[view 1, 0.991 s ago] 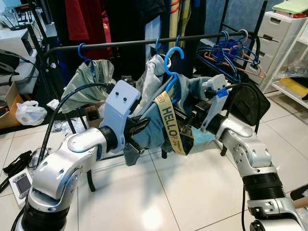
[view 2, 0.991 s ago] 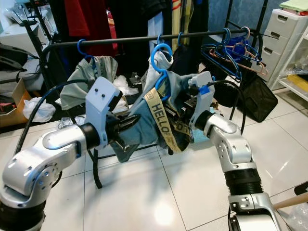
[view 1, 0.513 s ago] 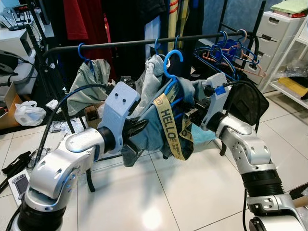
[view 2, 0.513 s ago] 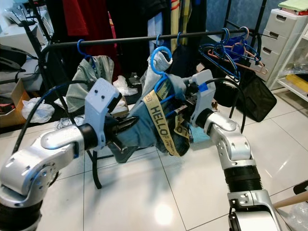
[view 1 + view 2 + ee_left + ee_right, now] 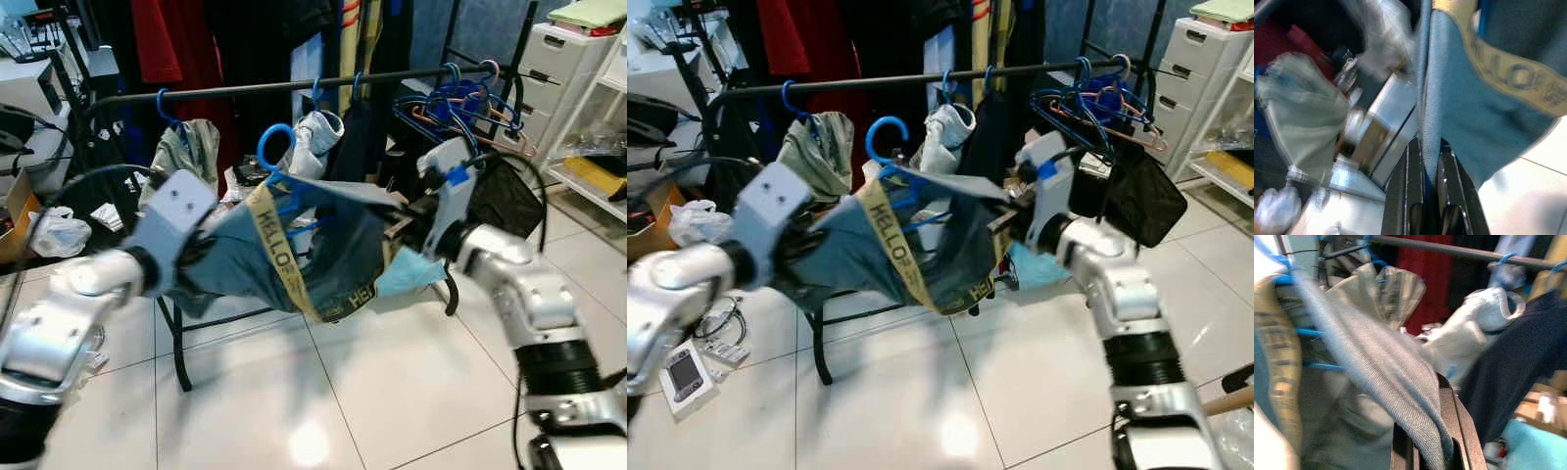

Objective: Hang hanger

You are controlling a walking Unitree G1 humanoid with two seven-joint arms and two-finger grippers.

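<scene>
Up close, left tool [image 5: 1425, 196] apparently pinching blue garment [image 5: 294, 264], hanger [image 5: 277, 157] below rail [image 5: 294, 86]

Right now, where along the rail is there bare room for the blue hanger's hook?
Bare rail runs between the grey-green garment's hanger and the white garment. The right end is crowded with empty hangers. The held hanger sits below that gap.

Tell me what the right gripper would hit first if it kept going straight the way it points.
Probably the white garment hanging on the rail. The right gripper is shut on the blue garment, and past that fold the white one lies ahead of its fingers, though depth is unclear.
</scene>
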